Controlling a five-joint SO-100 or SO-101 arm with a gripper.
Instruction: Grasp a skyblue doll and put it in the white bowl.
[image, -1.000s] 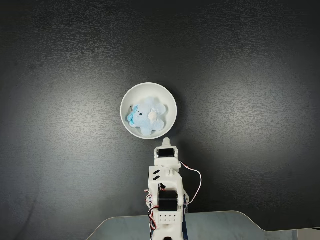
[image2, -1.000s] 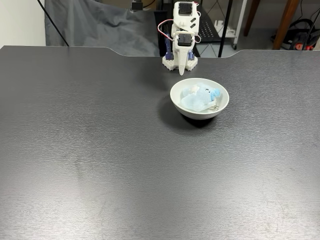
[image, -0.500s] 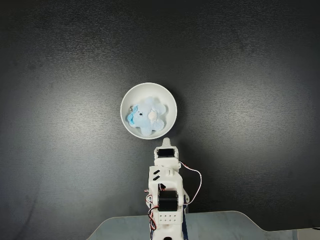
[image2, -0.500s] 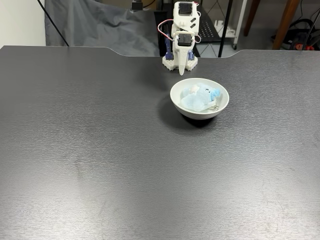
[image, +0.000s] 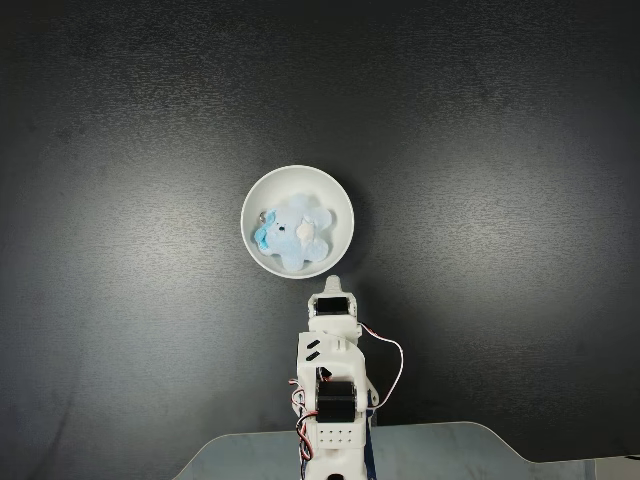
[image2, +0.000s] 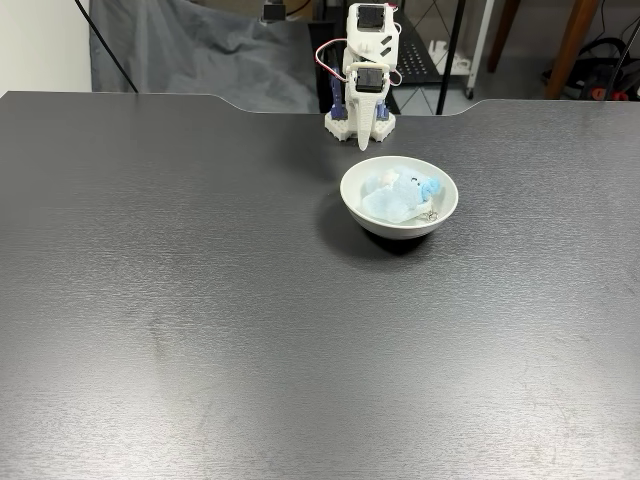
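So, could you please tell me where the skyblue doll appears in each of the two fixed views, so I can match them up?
In a fixed view from above: the skyblue doll lies inside the white bowl near picture centre, just above the gripper.
In a fixed view from the front: the doll lies in the bowl right of centre, below the gripper.
Shared landmark: the white bowl.

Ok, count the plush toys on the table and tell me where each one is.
1. The light-blue plush toy lies inside the white bowl, near the middle of the dark table, just in front of the folded arm. Nothing seems hidden.
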